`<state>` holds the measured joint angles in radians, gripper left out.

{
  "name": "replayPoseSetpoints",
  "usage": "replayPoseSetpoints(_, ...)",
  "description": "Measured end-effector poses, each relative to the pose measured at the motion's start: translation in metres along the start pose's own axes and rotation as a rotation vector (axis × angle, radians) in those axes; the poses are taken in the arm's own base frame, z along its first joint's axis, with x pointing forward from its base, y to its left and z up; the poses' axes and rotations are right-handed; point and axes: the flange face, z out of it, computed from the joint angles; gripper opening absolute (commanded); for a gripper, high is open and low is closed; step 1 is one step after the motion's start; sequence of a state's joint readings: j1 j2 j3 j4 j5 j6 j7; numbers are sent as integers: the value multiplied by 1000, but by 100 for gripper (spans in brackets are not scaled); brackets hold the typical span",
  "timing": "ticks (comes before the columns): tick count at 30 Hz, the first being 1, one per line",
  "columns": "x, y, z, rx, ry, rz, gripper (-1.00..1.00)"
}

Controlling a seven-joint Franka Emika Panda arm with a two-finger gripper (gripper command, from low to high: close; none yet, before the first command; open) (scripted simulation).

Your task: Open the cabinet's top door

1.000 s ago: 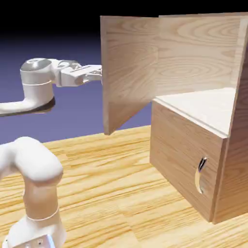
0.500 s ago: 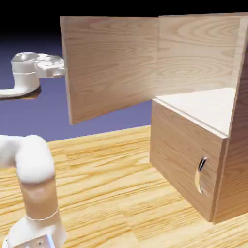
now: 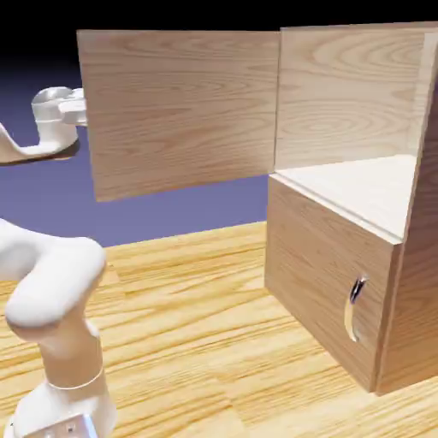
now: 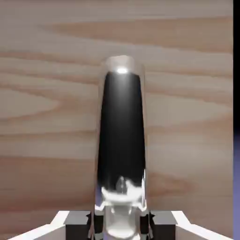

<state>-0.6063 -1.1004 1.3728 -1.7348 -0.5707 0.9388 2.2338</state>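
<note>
Behind the cabinet (image 3: 335, 274), a plain blue-violet backdrop is seen. Its top door (image 3: 181, 111) is swung wide toward the exterior view's left, and the gripper's fingers are hidden behind it there. Only in the hand view is the curved chrome handle (image 4: 121, 136) shown, gripped between the narrowly set fingertips of the gripper (image 4: 121, 225).
</note>
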Motion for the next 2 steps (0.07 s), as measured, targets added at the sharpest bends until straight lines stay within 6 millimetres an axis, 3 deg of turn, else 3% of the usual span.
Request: replayPoseSetpoints(2,-3,-3,-13,-21,21,0,-100)
